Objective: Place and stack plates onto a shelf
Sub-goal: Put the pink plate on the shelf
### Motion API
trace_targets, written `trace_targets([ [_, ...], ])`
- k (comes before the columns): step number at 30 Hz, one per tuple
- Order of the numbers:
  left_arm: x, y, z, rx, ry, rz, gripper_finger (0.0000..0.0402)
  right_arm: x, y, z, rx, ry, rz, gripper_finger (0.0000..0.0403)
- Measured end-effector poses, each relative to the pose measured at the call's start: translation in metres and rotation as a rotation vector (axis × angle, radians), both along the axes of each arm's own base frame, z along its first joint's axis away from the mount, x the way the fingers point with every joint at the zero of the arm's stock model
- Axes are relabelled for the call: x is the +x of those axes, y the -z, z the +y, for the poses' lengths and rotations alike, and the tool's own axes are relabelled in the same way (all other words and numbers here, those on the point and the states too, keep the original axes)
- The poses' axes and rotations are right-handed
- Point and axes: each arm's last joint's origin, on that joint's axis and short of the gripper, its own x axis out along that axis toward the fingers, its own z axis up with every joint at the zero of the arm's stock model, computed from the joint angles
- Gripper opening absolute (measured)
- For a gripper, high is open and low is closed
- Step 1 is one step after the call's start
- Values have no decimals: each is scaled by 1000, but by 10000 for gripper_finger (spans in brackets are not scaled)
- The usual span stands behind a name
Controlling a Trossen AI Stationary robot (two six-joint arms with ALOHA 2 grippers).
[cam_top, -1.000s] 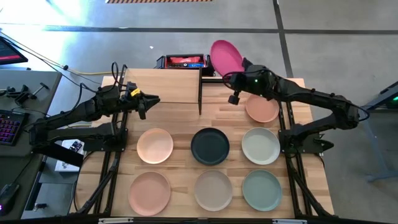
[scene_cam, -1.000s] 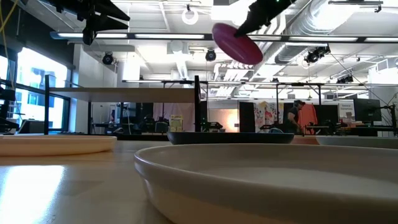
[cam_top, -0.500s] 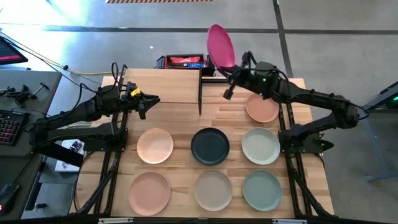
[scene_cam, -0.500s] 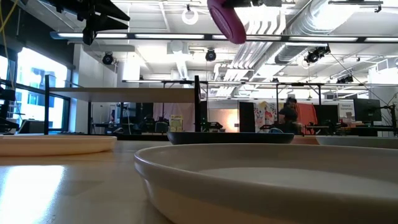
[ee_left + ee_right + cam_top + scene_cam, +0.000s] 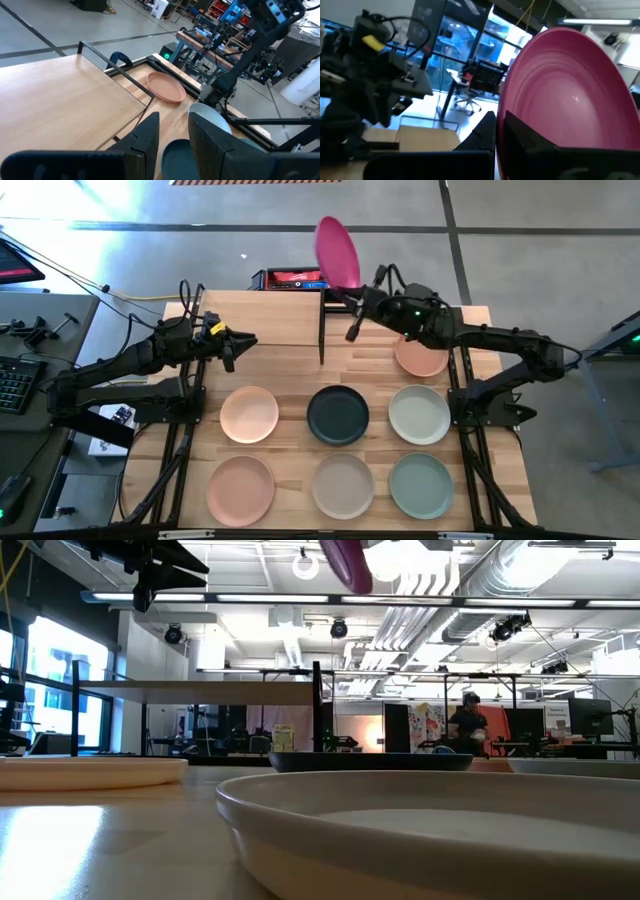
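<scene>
The pink plate (image 5: 338, 252) is in the air near the table's far edge, standing almost on edge, just right of the shelf's dark upright edge (image 5: 321, 330). My right gripper (image 5: 352, 288) is shut on it from below. The light-wood shelf (image 5: 265, 320) lies at far centre-left. My left gripper (image 5: 250, 340) hovers over the shelf's left part, slightly open, holding nothing. On the tabletop rest the orange plate (image 5: 421, 355), peach plate (image 5: 249, 413), charcoal plate (image 5: 338, 414), off-white plate (image 5: 419, 413), salmon plate (image 5: 241, 488), beige plate (image 5: 343, 485) and sage green plate (image 5: 421, 484). My right gripper pinches the pink plate's lower rim (image 5: 506, 150) between its two fingers, one finger (image 5: 525, 137) on the hollow face and one behind the back. The fingers come from below and from the table's right. The plate is lifted clear and stands steeply tilted above them.
A red box (image 5: 295, 279) sits just beyond the table's far edge, under the raised plate. Black frame rails (image 5: 460, 380) run along both table sides. Bare wood lies between the shelf and the middle row of plates. A person (image 5: 468, 725) stands far back in the room.
My right gripper has moved up and toward the table's left, nearing the shelf's upright edge, and has turned. The pink plate has gone with it, tipping from a slant to nearly on edge. The left arm has kept still.
</scene>
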Motion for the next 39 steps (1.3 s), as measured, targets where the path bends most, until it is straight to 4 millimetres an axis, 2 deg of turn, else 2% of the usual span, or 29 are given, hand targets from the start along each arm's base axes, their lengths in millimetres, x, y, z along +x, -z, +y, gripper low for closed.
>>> trace_targets([
  [8,0,0,0,72,16,29,92,24,22,8,20,-76,71,0],
  [13,0,0,0,138,23,54,92,44,25,8,22,-179,117,0],
  [23,-1,4,0,160,35,107,92,90,29,-6,37,-185,352,0],
  [30,-2,9,-1,125,37,156,92,113,42,-16,31,-216,497,0],
  [33,-3,10,-1,122,37,161,92,120,53,-20,52,-216,550,0],
  [39,-3,11,-2,87,61,156,92,133,69,-25,69,-248,578,0],
])
